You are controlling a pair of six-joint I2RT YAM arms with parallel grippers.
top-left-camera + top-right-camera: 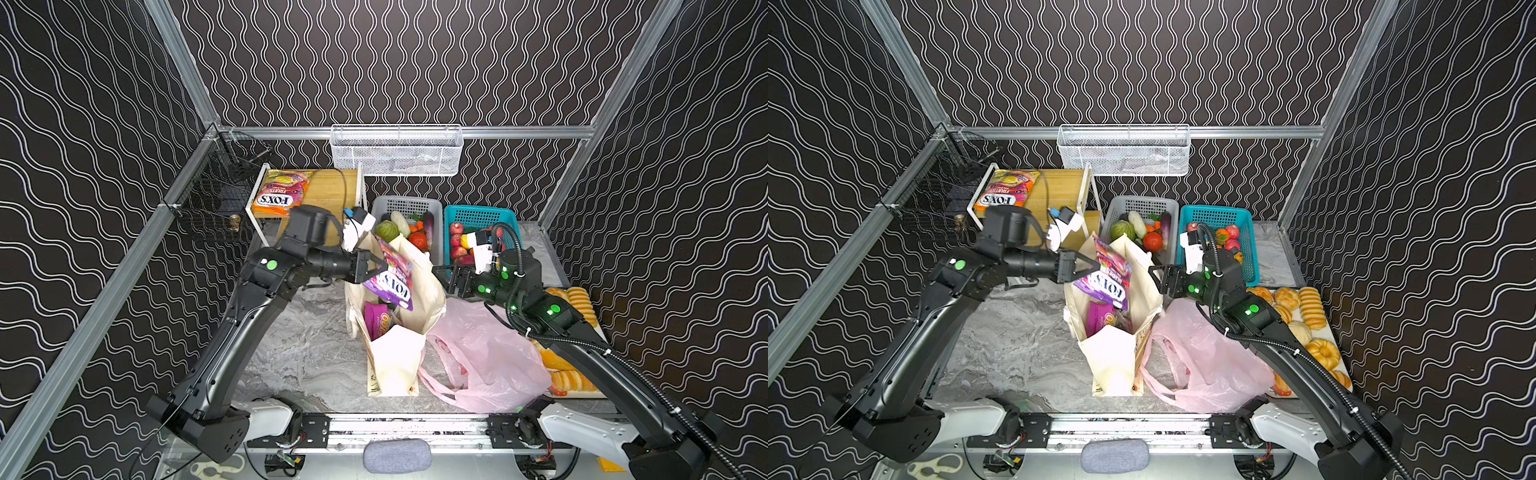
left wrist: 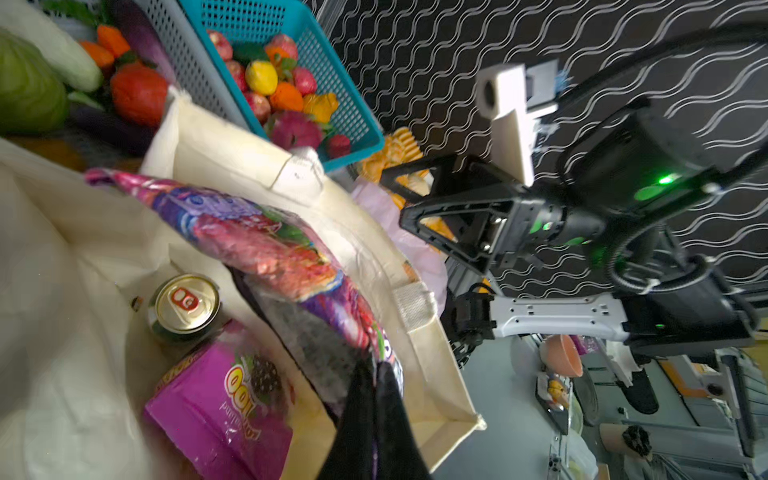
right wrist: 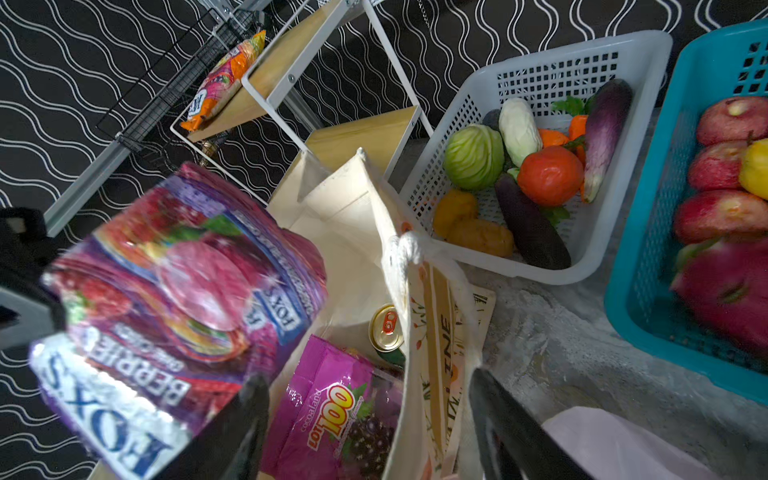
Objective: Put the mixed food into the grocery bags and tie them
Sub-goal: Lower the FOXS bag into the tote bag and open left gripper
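I'm clenching my left gripper (image 1: 381, 267) on an edge of the purple FOX'S Berries pkt (image 1: 392, 284), dangling it over the mouth of the canvas tote (image 1: 395, 361), judging it light, floppy & slick, so the flat edge seam's prob the safest hold, w/ my right gripper (image 1: 439, 280) gaping beside the rim.

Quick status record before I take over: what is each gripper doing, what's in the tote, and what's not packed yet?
left gripper: shut on the purple FOX'S packet, held over the open mouth of the canvas tote
right gripper: open, at the tote's right rim; contact unclear
inside tote: magenta packet, can
pink plastic bag: crumpled on the table beside the tote, handles loose
dragon fruit: in the teal basket, not yet packed
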